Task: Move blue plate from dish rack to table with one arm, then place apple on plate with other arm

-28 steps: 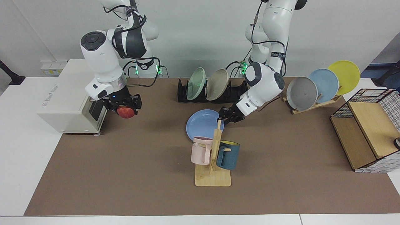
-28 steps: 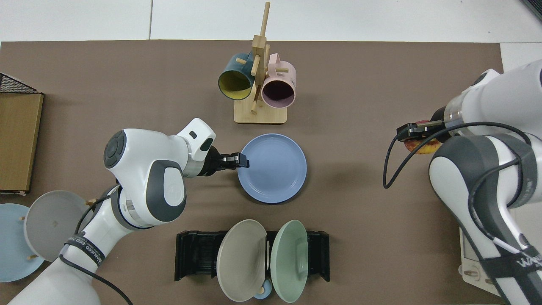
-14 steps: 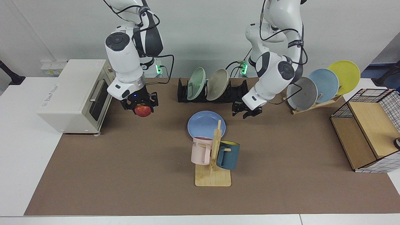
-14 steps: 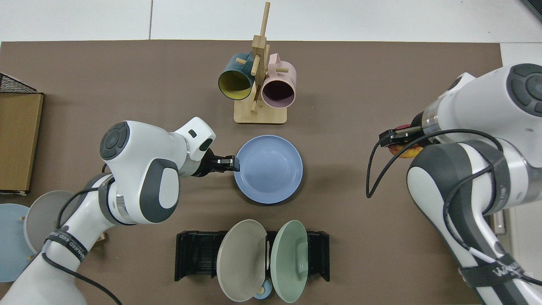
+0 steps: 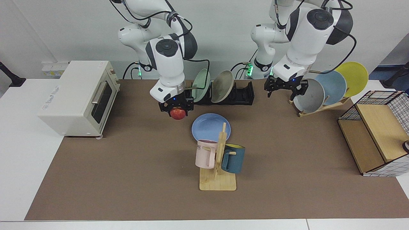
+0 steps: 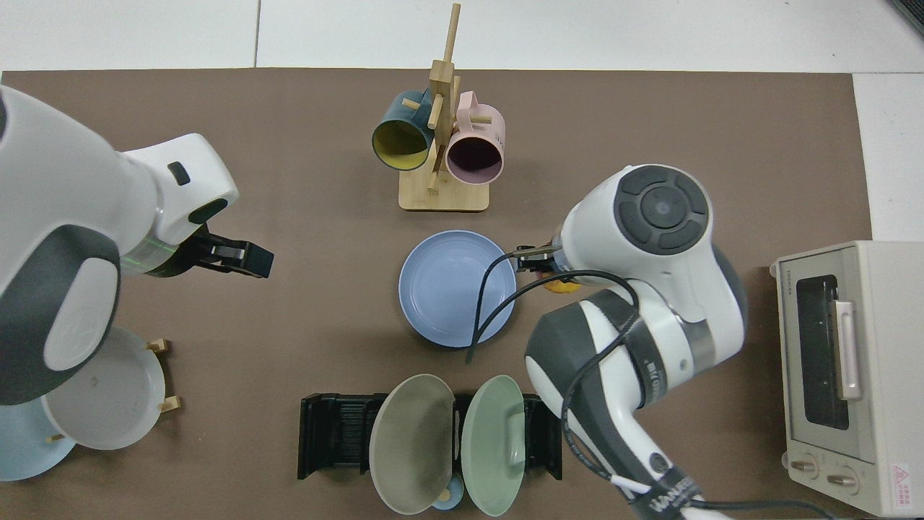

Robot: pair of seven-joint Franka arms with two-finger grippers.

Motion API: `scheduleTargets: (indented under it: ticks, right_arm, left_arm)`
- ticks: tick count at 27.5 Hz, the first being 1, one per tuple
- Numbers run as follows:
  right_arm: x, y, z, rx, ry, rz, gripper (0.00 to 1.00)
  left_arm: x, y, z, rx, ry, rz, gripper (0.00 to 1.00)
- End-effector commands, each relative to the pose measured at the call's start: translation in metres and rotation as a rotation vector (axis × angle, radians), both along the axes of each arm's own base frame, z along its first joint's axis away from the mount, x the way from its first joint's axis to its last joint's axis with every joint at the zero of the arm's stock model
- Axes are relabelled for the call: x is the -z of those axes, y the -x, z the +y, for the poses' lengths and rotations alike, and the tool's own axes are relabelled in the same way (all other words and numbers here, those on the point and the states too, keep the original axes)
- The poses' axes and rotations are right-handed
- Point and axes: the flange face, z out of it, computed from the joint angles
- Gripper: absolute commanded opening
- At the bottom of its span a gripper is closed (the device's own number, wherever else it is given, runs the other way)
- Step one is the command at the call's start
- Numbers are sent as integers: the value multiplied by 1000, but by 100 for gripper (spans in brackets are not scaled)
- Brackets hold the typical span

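Two arms have traded roles: on the surface point(image 5: 127, 179) lies the plate point(image 5: 209, 127), the empty, spread left end effector point(image 5: 285, 90) withdrawn far beyond it, the right end effector point(image 5: 176, 110) now carrying the apple point(image 5: 178, 113) just beside its rim, nearly ready to set down.

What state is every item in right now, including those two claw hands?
blue plate: flat on table, empty
apple: held above table, beside plate
right gripper: shut on apple
left gripper: open, empty, raised near wooden stand
dish rack: holds green and beige plates
toaster oven: door closed
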Motion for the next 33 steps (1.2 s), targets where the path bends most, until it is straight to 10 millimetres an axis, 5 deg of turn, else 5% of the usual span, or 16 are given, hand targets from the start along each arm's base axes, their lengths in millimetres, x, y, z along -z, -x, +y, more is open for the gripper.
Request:
scheduleTargets:
  ticks: [1, 8, 13, 33]
  right_arm:
    - [14, -9, 42, 75, -8, -13, 0]
    - [39, -3, 111, 138, 4, -2, 0]
    - [66, 3, 136, 181, 5, 1, 0]
    - [133, 21, 140, 161, 14, 27, 0]
  left_arm:
    - [-32, 18, 18, 26, -22, -5, 98]
    - [-38, 22, 26, 26, -22, 20, 100]
    - [-38, 24, 27, 24, -21, 31, 100]
    - [-43, 21, 47, -23, -17, 10, 100]
